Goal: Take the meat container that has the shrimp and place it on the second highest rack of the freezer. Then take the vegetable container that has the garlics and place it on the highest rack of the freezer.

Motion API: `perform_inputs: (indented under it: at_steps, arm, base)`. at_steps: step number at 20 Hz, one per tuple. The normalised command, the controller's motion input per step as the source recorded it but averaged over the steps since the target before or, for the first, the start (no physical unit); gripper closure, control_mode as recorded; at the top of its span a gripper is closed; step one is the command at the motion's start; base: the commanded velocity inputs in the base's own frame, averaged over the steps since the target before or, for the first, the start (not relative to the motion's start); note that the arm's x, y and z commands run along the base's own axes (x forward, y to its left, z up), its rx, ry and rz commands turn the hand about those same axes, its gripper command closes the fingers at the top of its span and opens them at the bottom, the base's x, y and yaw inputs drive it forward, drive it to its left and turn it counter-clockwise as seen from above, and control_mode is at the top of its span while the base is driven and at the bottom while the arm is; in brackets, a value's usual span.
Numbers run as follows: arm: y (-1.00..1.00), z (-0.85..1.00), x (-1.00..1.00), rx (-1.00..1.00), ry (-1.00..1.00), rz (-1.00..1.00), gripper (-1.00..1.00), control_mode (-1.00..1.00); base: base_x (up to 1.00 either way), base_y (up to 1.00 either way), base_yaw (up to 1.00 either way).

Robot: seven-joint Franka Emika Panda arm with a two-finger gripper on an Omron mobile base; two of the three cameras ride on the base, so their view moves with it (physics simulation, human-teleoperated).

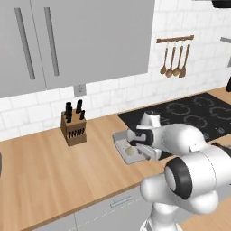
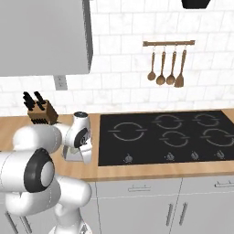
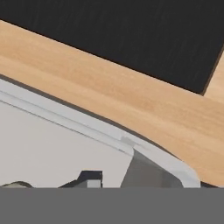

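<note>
The vegetable container (image 1: 119, 137) is a shallow grey tray on the wooden counter, just left of the cooktop, with pale garlics (image 1: 130, 151) inside. My gripper (image 1: 136, 147) reaches down onto the tray's right side, and the hand covers part of it. From the right base view, the tray (image 2: 67, 154) peeks out beside the gripper (image 2: 76, 153). In the hand view, the tray's rim (image 3: 87, 127) runs diagonally and one dark fingertip (image 3: 91, 176) stands inside the tray. How the jaws stand is unclear. The meat container, the shrimp and the freezer are out of view.
A knife block (image 1: 73, 128) stands on the counter to the tray's left, by the wall. The black cooktop (image 2: 164, 132) lies immediately right of the tray. Wooden utensils (image 1: 176, 61) hang on the tiled wall, and grey wall cabinets (image 1: 81, 40) hang above.
</note>
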Motion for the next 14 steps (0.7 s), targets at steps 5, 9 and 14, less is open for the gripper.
perform_inputs:
  at_steps: [5,9,14]
  arm:
    - [0.00,0.31,-0.62,0.00,-0.09,0.00,1.00,-1.00]
    - [-0.01,0.90,-0.63,0.01,-0.16,0.01,1.00,-1.00]
    - [-0.06,1.00,-0.69,0.03,-0.17,0.03,1.00,-1.00]
  base:
    - [0.00,0.00,0.00]
    - [0.00,0.00,0.00]
    - [0.00,0.00,0.00]
